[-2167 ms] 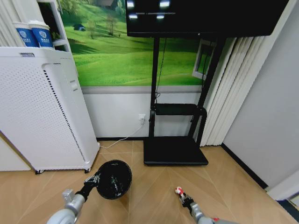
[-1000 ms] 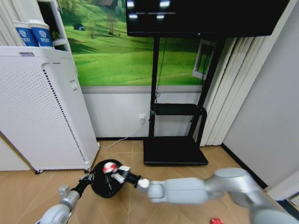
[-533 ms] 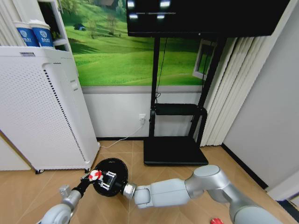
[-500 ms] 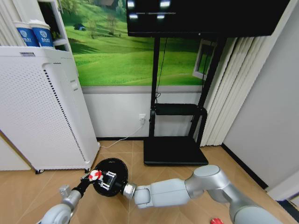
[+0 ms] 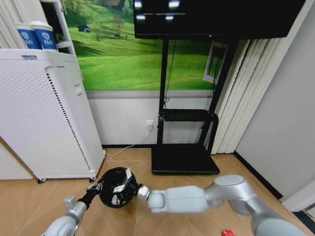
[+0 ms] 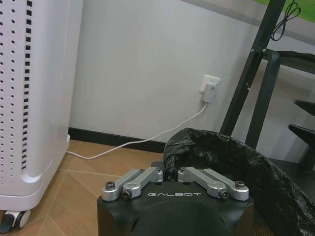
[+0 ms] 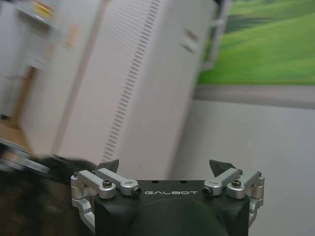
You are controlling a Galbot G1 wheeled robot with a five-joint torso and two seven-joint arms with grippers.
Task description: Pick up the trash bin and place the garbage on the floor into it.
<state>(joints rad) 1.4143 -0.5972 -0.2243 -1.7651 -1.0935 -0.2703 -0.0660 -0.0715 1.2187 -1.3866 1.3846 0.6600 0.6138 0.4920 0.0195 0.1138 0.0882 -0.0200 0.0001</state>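
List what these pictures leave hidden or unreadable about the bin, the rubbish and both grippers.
- Trash bin contents: head view, dark liner and the open right gripper cover the inside.
- Red item: head view, cut by the bottom edge, too small to identify.
- Left gripper: left wrist view, fingertips shut on the black liner, buried in its folds.

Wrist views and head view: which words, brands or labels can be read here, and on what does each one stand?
"GALBOT": on the black body of the left gripper, whose fingers pinch the trash bin rim.
"GALBOT": on the black body of the right gripper, fingers apart.
Print on the two blue-and-white cups above the white cabinet: too small to read.
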